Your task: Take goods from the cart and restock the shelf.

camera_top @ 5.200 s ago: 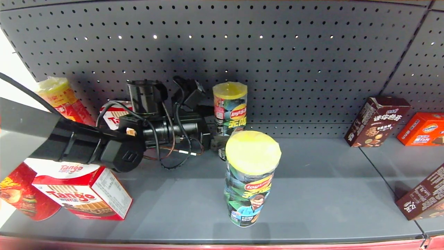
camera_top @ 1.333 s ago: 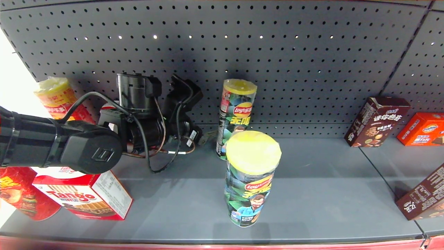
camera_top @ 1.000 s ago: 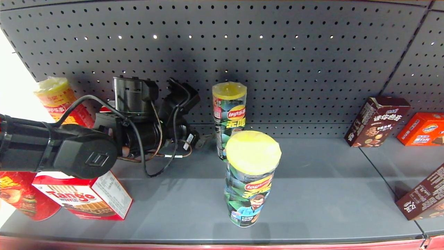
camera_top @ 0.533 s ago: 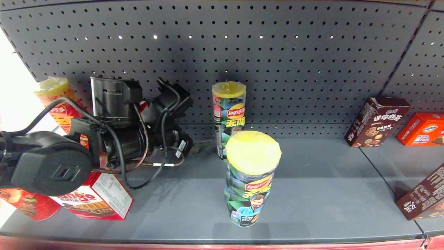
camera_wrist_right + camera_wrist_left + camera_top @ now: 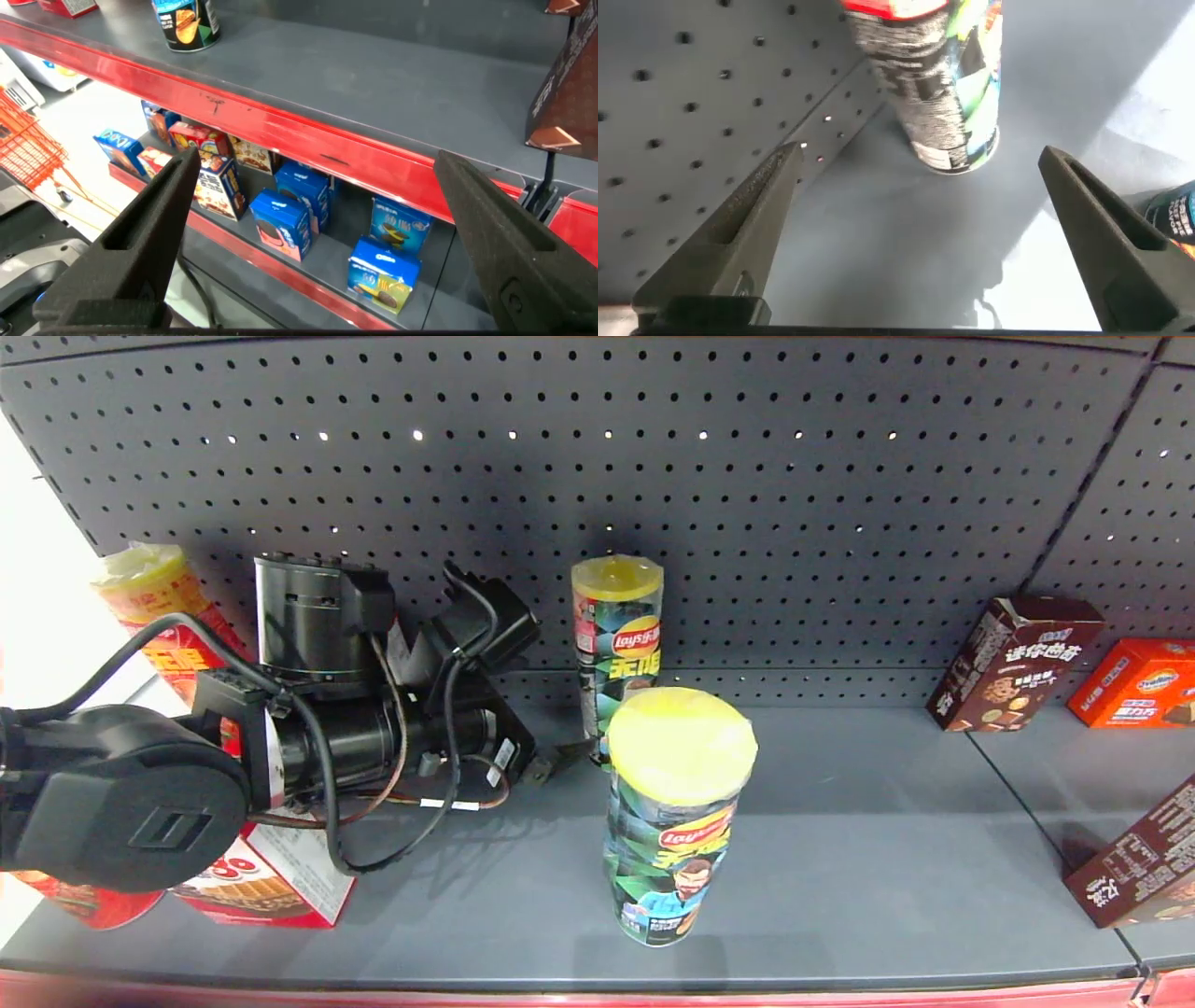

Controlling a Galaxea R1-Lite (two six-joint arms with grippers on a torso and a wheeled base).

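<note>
Fingers (image 5: 738, 233) of L gripper (image 5: 560, 754) are spread wide, nothing held; rear chip can (image 5: 616, 635) (upright) is seen near, untouched, at 1 o'clock.

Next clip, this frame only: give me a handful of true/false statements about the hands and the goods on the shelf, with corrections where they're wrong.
1. The left hand is shut on the rear chip can. False: it is open, its fingers spread wide, and the can stands on the shelf ahead of them.
2. The rear chip can and the front chip can both stand upright. True.
3. The right hand is open and holds nothing. True.
4. The brown box stands to the left of both cans. False: it stands to their right, against the pegboard.
5. The front chip can has a yellow lid. True.
</note>
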